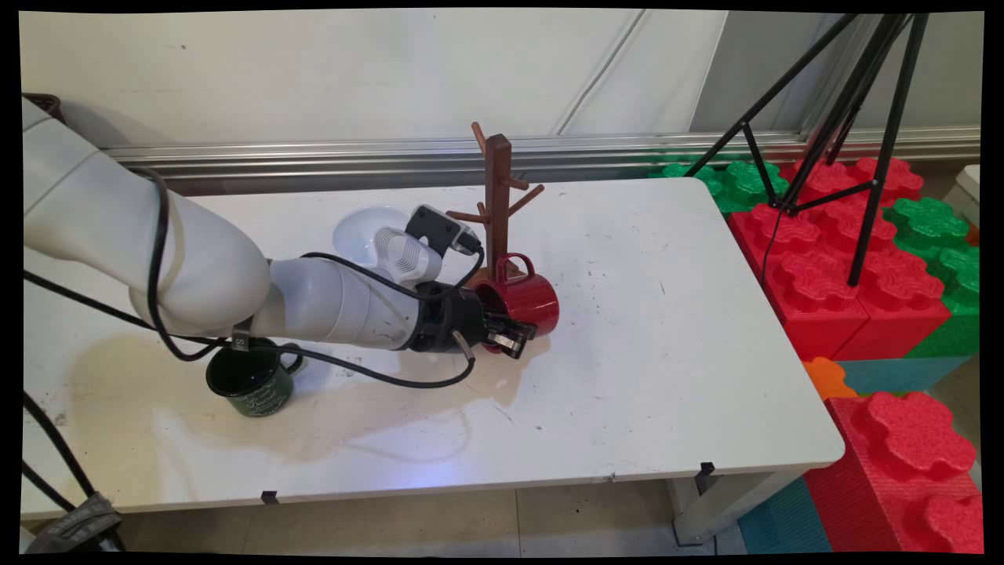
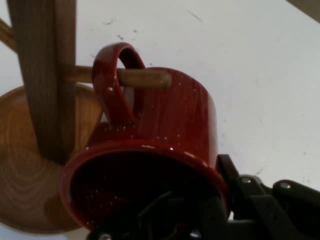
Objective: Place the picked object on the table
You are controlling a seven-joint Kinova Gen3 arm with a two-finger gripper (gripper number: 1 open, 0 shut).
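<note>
A red mug (image 1: 525, 302) (image 2: 170, 115) is held tilted on its side at the wooden mug tree (image 1: 498, 180) (image 2: 42, 75). In the hand view a low peg (image 2: 145, 79) of the tree passes through the mug's handle (image 2: 112, 85). My gripper (image 1: 510, 333) (image 2: 215, 200) is shut on the mug's rim, one finger inside the mouth and the other outside against the wall. The mug's mouth faces the hand and its bottom points away to the right.
A dark green mug (image 1: 251, 380) stands upright under my forearm at the left. A white bowl (image 1: 365, 231) sits behind the wrist. Off the table's right edge are red and green foam blocks (image 1: 847, 259) and a black tripod (image 1: 863, 118).
</note>
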